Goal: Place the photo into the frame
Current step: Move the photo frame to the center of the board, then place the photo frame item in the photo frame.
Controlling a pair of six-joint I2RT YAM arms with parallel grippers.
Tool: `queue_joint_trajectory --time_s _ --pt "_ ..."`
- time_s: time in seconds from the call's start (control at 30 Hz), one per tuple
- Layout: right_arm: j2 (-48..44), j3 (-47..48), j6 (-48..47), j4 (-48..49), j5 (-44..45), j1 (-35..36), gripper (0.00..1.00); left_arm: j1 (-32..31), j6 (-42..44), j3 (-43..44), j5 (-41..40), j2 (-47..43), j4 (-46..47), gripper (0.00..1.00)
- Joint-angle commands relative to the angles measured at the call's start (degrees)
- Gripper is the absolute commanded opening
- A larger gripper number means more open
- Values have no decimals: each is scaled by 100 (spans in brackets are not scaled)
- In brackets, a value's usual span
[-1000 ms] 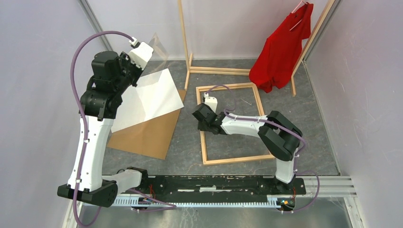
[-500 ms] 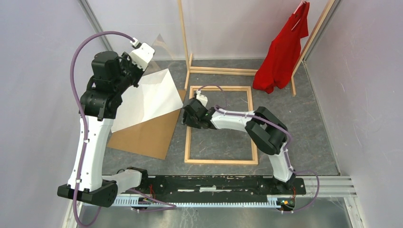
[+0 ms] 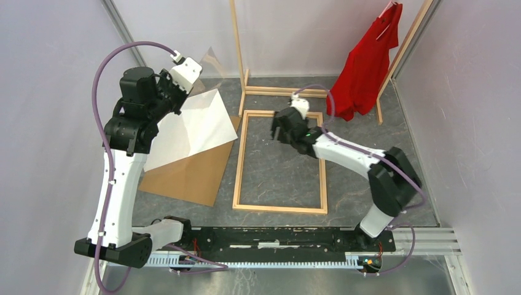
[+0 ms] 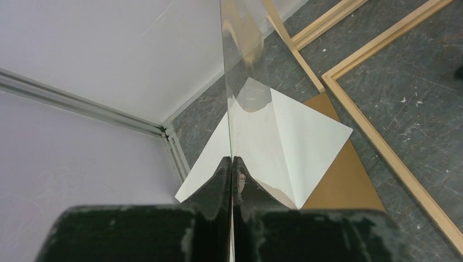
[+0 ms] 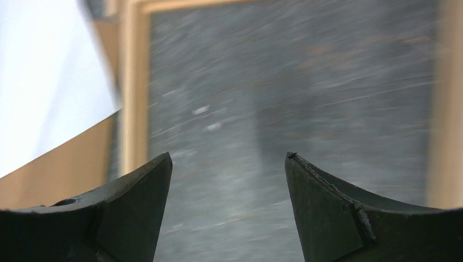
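Frame [image 3: 279, 209] has slid toward 9 o'clock over the last second and squared up. It was skewed further right and now lies straight on the tabletop [image 3: 411, 160], its left rail just beside the corner of the brown backing board [image 3: 190, 175].

Right claw [image 5: 228, 158] has come off the left rail it was pushing. It now hangs over the 12 o'clock end of the frame opening with fingers apart and nothing between them (wrist view is motion-blurred, so the arm looks mid-swing).

Left arm has barely changed. Left claw [image 4: 231, 161] is raised at 10 o'clock, pinched together on the edge of a clear pane [image 4: 243, 54], which it holds upright off the tabletop.

Photo [image 3: 190, 123] hasn't moved. It lies white side up on the backing board at 9 o'clock from the frame, close by but not inside it, and nothing grips it.

Red shirt [image 3: 368, 61] at 1 o'clock has swung a little and sits clear of the frame.

What it means: this looks like the end of the frame-positioning step. The opening is bare grey tabletop, so nothing has been loaded yet. The frame is now nearer the photo, so the carry-over would be shorter. Probably the pane goes down first and then the photo, but that's a guess. The photo is thin flat paper, so getting an edge up will be fiddly.
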Motion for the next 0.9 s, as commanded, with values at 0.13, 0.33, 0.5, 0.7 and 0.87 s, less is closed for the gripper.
queue_joint_trajectory --time_s 0.13,0.33,0.5,0.7,0.87 --pt "-749 -1366 -1563 -588 1226 -777 83 32 -369 15 375 8 84 2" --pt "-948 -2060 -1417 -568 1244 -947 76 32 -408 26 578 42 2 2" --pt "-1220 -2205 -1393 -623 1227 -953 71 32 -442 24 857 109 -105 2" --pt "-1487 -2367 -1127 -795 1067 -1007 46 28 -577 -38 1156 222 -136 2" --pt "-1692 -2841 -586 -874 753 -1174 29 11 -738 52 1486 441 -137 2"
